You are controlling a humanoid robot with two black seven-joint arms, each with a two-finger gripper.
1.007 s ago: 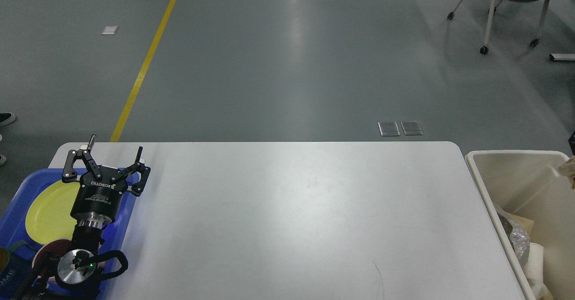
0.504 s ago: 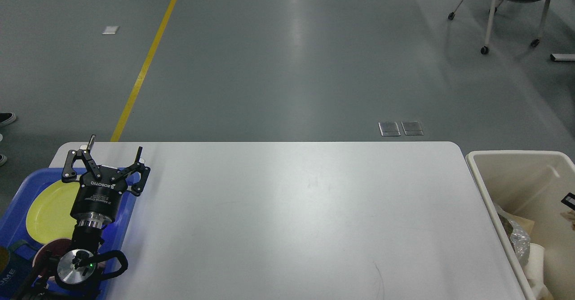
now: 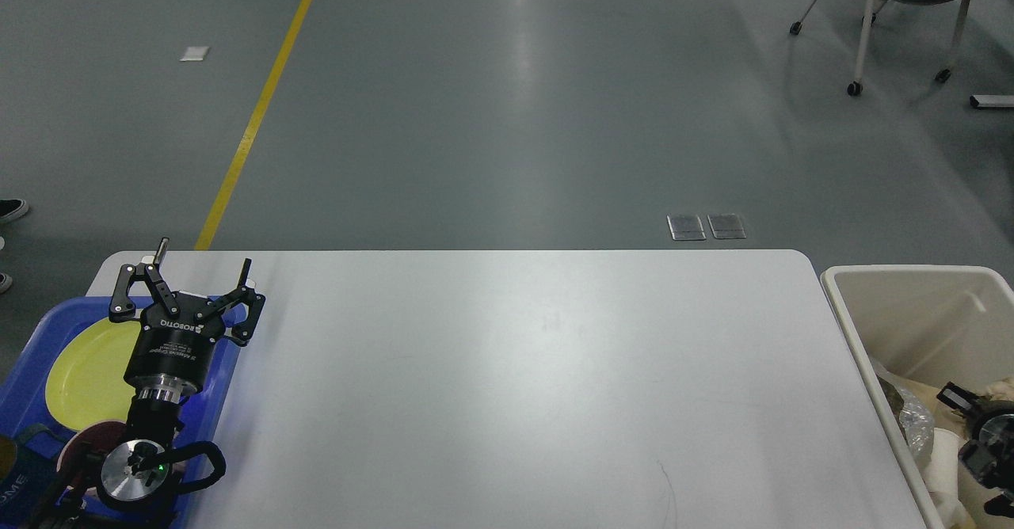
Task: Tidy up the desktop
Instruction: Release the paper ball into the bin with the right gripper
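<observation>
- My left gripper (image 3: 202,264) hangs with its fingers spread wide and nothing between them, above the far right corner of the blue tray (image 3: 226,367), which sits at the left end of the desktop (image 3: 515,386).
- My right gripper (image 3: 978,426) shows only partly at the right edge of the view, down inside the cream bin (image 3: 851,331) that stands off the right end of the desktop; whether it is wide, narrow or holding something I cannot tell.
- The desktop itself looks bare between tray and bin, so by my judgement the tidying is nearly or wholly finished.
- Risk on the right: lifting out of the bin at a slant could catch the bin's near wall, or drag up the crumpled foil (image 3: 907,418) and paper lying inside.
- Risk on the left: dropping or swinging low could strike the yellow plate (image 3: 87,371) in the tray or clip the tray's raised rim.
- Open room: the whole middle of the desktop offers free travel for either arm; the far edge and its rounded corners give onto bare grey floor (image 3: 507,117).
- A wheeled chair (image 3: 895,6) stands well apart, beyond the desktop's far right corner.
</observation>
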